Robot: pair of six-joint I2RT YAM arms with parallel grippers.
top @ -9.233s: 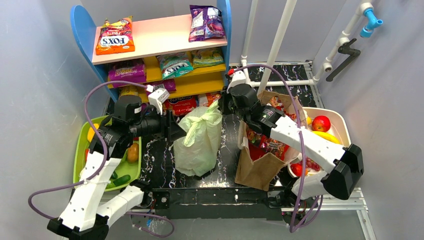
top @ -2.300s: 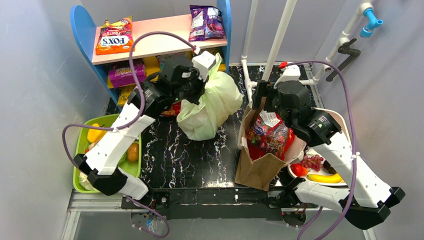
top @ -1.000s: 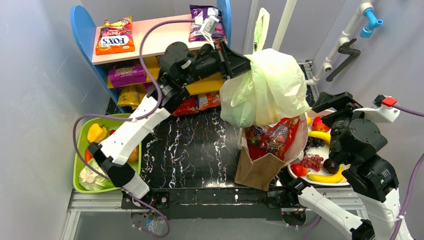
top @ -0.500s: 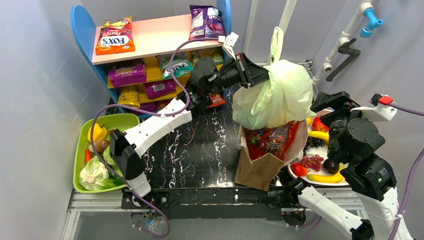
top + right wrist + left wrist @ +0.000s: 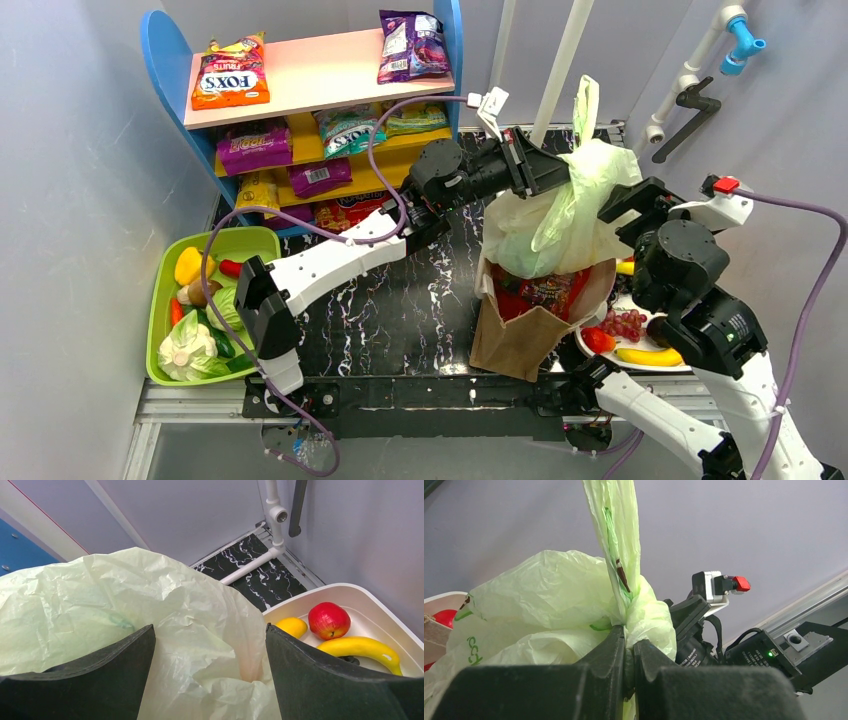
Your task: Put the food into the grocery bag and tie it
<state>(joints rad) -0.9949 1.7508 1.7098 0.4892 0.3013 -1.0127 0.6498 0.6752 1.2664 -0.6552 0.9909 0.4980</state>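
Note:
The pale-green grocery bag hangs bulging just above the brown paper bag. My left gripper is shut on its twisted neck, and a handle strip stands up above the fingers. My right gripper is open at the bag's right side. In the right wrist view, crinkled bag plastic fills the gap between its fingers without being pinched. The food inside the bag is hidden by the plastic.
Red snack packs fill the paper bag. A white tray at the right holds an apple, a lemon and a banana. A green tray of vegetables sits at the left. A snack shelf and white pipes stand behind.
My left arm has carried the bag rightward and up above the paper bag. My right gripper has moved right and up, against the bag's side.

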